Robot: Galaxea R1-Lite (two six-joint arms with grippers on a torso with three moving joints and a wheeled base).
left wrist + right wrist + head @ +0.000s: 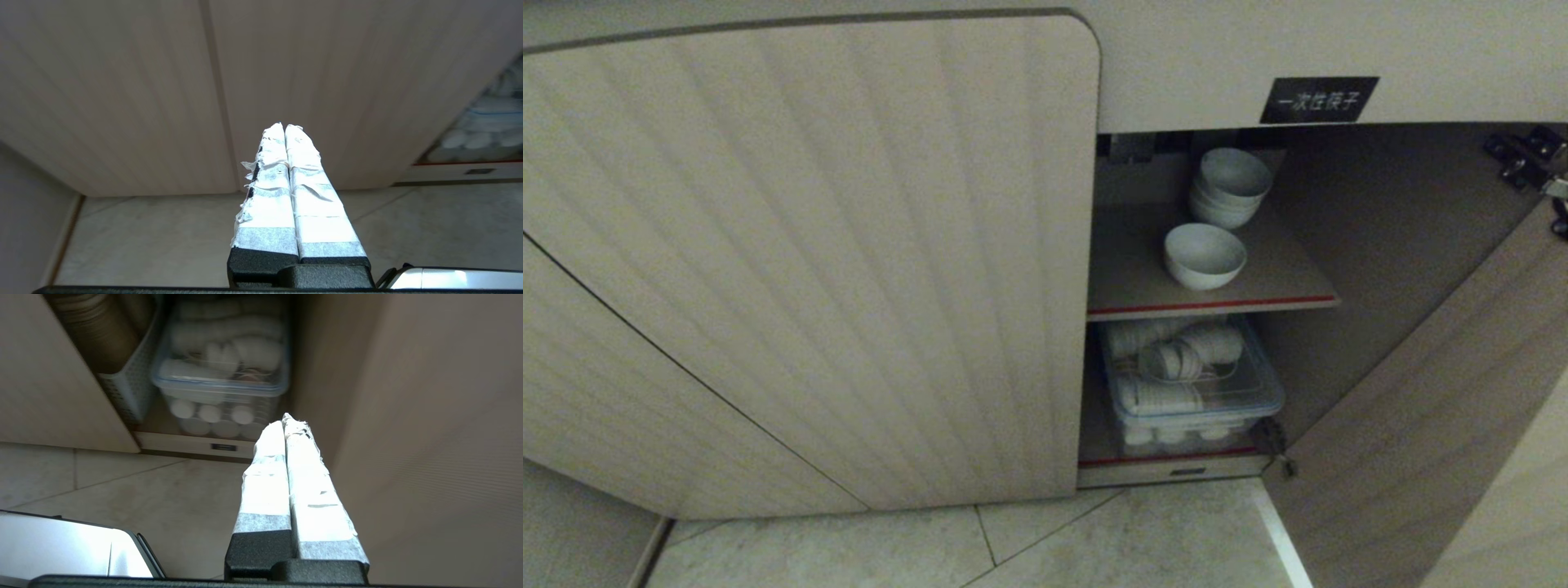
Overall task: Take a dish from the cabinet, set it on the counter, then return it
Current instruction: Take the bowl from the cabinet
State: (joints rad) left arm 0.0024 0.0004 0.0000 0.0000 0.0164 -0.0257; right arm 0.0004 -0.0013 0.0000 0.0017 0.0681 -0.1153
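The cabinet (809, 261) has its ribbed left door closed and its right door (1421, 425) swung open. On the upper shelf (1127, 282) with a red front edge sits a single white dish (1204, 256), a bowl, with a stack of white bowls (1230, 186) behind it. Neither arm shows in the head view. My left gripper (284, 127) is shut and empty, pointing at the closed door low over the floor. My right gripper (286, 419) is shut and empty, hanging before the cabinet's lower compartment. The counter is out of view.
A clear plastic box (1192, 384) (222, 379) of white crockery fills the lower compartment, with a grey perforated basket (126, 396) beside it. The open door (429, 437) stands close to the right gripper. Pale floor tiles (1013, 547) lie below. A black label (1319, 100) sits above the opening.
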